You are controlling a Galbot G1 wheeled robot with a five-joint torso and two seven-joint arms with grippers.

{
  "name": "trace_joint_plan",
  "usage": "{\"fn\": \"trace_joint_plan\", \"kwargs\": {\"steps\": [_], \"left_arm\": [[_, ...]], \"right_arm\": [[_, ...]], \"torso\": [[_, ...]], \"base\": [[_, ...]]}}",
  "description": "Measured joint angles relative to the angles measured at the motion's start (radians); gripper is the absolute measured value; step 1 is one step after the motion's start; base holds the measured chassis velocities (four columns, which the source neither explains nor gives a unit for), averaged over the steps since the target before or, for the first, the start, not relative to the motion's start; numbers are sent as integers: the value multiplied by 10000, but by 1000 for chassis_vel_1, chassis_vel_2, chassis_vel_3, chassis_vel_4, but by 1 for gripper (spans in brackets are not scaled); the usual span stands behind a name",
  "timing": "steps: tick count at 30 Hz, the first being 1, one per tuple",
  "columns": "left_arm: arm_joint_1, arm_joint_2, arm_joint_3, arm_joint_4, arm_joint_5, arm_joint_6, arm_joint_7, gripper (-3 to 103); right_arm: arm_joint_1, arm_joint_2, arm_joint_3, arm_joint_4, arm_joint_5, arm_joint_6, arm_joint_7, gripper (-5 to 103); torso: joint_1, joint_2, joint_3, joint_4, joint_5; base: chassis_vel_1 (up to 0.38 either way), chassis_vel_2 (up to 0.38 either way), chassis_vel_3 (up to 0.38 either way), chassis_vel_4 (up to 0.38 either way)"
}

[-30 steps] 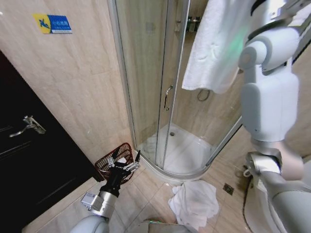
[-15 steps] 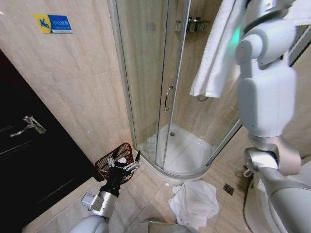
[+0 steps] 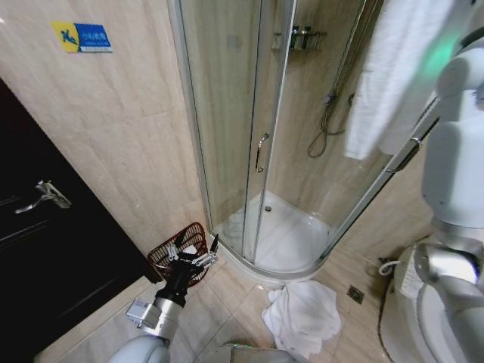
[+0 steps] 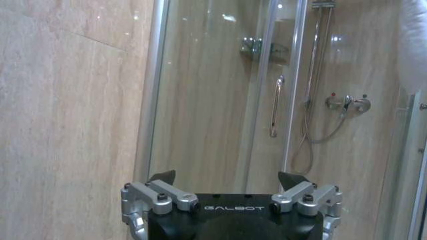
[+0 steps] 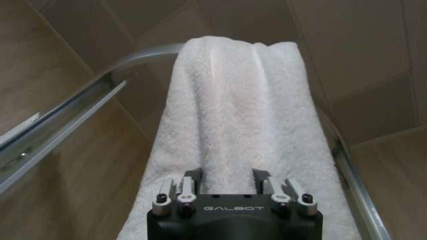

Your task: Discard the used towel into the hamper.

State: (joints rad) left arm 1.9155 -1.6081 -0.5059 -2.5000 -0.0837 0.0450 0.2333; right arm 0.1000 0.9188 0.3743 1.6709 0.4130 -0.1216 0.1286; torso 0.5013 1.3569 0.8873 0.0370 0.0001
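Towel [image 5: 233,130] draped over shower rail, right gripper [image 5: 225,181] closing on a fold | soft, limp, light; pinching a bunched fold looks best | left gripper [image 3: 192,255] spread wide, empty, low over hamper [image 3: 175,258] by shower.

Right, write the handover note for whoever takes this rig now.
Left gripper: open, empty, low in front of the small round red-brown wire hamper on the floor beside the shower.
Right gripper: raised, closing on a fold of the white terry towel draped over the shower's curved metal rail.
A crumpled white floor towel lies on the tiles.
Done: draped towel reached.
Left: the draped towel isn't in the hamper yet; carry it over and drop it in.
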Motion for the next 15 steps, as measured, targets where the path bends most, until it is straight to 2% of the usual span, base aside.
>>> {"fn": "trace_joint_plan", "kwargs": {"steps": [2, 5, 6, 8, 9, 10, 11, 12, 13, 15], "left_arm": [[0, 0, 0, 0, 0, 0, 0, 100], [0, 0, 0, 0, 0, 0, 0, 100], [0, 0, 0, 0, 0, 0, 0, 100], [0, 0, 0, 0, 0, 0, 0, 100], [0, 0, 0, 0, 0, 0, 0, 100], [0, 0, 0, 0, 0, 0, 0, 100], [0, 0, 0, 0, 0, 0, 0, 100], [0, 0, 0, 0, 0, 0, 0, 100], [0, 0, 0, 0, 0, 0, 0, 100], [-1, 0, 0, 0, 0, 0, 0, 100]], "right_arm": [[-16, -20, 19, 9, 31, 2, -9, 48], [-159, -166, 55, 177, 216, 22, -28, 32], [-159, -166, 55, 177, 216, 22, -28, 32], [-222, -246, 97, 269, 337, 80, -35, 21], [-222, -246, 97, 269, 337, 80, -35, 21], [-250, -289, 110, 299, 409, 155, -33, 16], [-272, -316, 118, 320, 450, 184, -33, 16], [-309, -359, 132, 360, 528, 217, -33, 10], [-309, -359, 132, 360, 528, 217, -33, 10], [-411, -442, 135, 511, 772, 258, -12, 4]], "torso": [[0, 0, 0, 0, 0], [0, 0, 0, 1, 0], [0, 0, 0, 1, 0], [0, 0, 0, 1, -1], [0, 0, 0, 1, -1], [0, 0, 0, 1, -1], [0, 0, 0, 1, -1], [0, 0, 0, 1, -1], [0, 0, 0, 1, -1], [0, 0, 0, 0, -1]], "base": [[0, 0, 0, 0], [0, 0, 0, 0], [0, 0, 0, 0], [0, 0, 0, 0], [0, 0, 0, 0], [0, 0, 0, 0], [0, 0, 0, 0], [0, 0, 0, 0], [0, 0, 0, 0], [0, 0, 0, 0]]}}
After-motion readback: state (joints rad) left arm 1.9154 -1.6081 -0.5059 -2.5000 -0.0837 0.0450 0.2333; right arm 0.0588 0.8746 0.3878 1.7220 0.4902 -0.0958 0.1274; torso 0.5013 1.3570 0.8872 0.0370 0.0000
